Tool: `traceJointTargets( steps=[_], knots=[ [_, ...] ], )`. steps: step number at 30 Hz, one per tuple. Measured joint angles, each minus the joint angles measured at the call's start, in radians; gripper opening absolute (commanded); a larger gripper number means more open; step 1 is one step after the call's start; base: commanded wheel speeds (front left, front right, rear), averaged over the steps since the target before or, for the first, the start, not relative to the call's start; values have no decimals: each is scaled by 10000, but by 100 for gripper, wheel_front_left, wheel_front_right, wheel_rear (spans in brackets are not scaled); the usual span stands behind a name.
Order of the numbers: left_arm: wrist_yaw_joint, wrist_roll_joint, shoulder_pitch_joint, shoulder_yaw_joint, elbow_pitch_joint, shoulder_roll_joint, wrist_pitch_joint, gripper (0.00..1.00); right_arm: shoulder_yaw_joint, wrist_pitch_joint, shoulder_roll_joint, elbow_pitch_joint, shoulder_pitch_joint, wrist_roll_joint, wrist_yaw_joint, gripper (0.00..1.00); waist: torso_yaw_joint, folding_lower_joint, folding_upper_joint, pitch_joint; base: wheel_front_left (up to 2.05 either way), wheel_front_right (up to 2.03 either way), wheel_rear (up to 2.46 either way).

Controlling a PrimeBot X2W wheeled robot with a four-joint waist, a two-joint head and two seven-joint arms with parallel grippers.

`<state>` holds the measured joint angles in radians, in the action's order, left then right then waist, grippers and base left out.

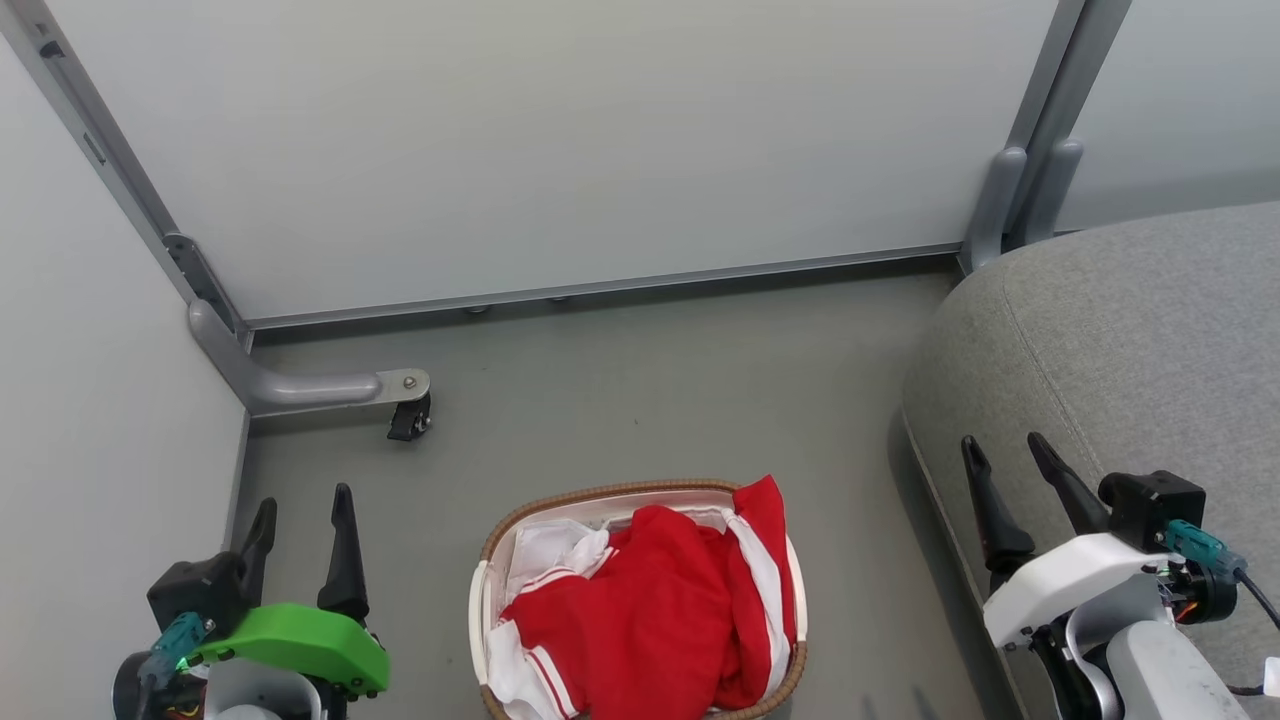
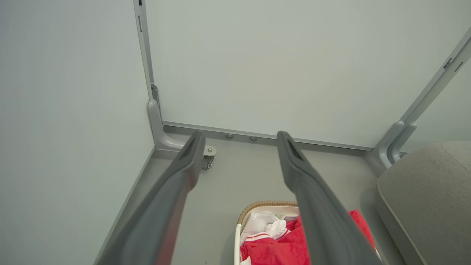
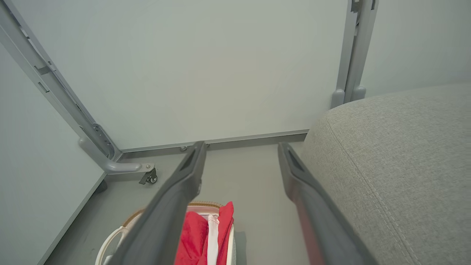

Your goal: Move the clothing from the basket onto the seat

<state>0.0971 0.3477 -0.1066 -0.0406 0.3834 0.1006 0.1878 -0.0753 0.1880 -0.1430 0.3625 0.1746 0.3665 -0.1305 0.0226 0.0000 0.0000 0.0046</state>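
Left tool, right tool spread wide, empty; basket cropped below.

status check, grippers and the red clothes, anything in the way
Left gripper open, empty. Right gripper open, empty. Clothing heaped in basket, seat on the right. Caster foot far left, off the path.

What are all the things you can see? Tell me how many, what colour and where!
clothing: one heap, red and white, in the basket
basket: one, cream with brown rim, on the floor, middle
seat: one, light grey, right side
wall panels: three, pale grey, left, back, far right
caster wheel: one, black, left corner
left gripper: one, dark fingers, lower left, open
right gripper: one, dark fingers, lower right, open
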Motion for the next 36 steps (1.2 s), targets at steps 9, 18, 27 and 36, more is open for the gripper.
traceJointTargets(
  steps=[9,18,27,36],
  knots=[
    [94,-677,80,188,-128,-134,207,100,82,199,40,98,1,-771,-2,100,12,0,0,-10,0,0,0],
    [188,-1407,139,410,-94,-232,384,100,174,385,79,253,2,-1542,-2,100,0,0,0,-5,0,0,0],
    [263,-2194,195,485,-94,-278,571,100,33,566,65,259,2,-2199,-2,100,-115,0,0,2,0,0,0],
    [301,-2675,129,334,-23,-366,702,100,-6,711,52,15,137,-2844,-4,100,-258,0,0,463,0,0,0]
  ],
)
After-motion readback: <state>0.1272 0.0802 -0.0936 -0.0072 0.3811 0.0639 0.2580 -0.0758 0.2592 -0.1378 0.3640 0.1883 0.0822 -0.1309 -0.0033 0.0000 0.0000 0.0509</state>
